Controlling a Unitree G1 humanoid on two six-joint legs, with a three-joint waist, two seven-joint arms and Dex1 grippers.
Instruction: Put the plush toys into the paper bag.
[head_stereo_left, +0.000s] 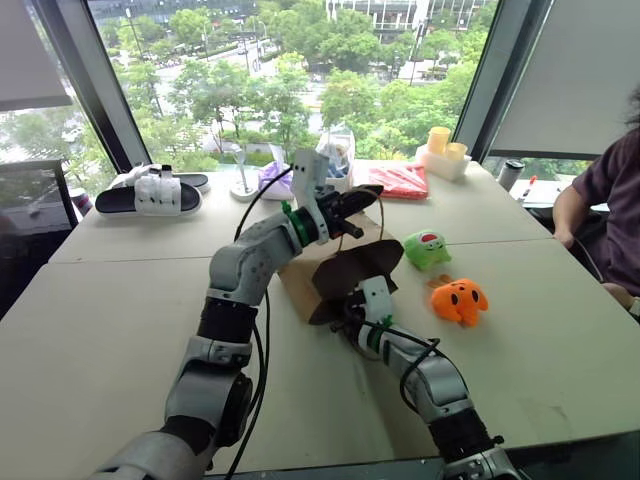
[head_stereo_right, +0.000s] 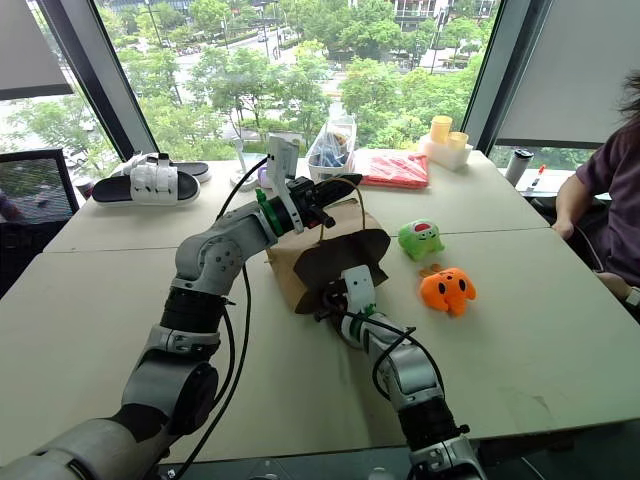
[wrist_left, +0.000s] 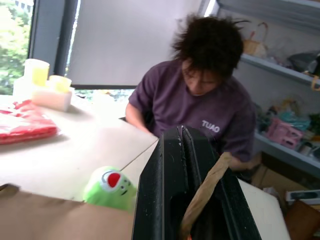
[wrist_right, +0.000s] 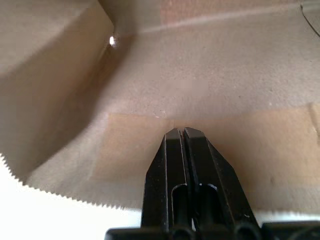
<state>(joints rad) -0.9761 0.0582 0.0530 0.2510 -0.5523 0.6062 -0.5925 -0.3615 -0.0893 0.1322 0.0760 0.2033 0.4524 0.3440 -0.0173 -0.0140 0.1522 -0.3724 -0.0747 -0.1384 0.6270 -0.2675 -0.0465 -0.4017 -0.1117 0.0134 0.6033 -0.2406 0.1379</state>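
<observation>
Bag (head_stereo_left: 330, 275) brown kraft, mouth open

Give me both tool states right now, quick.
Left tool: shut on the paper bag's handle.
Right tool: shut, reaching into the paper bag, nothing held.

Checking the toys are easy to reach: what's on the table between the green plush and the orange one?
Bare tabletop; in the right eye view the green plush and orange plush lie slightly apart.
</observation>
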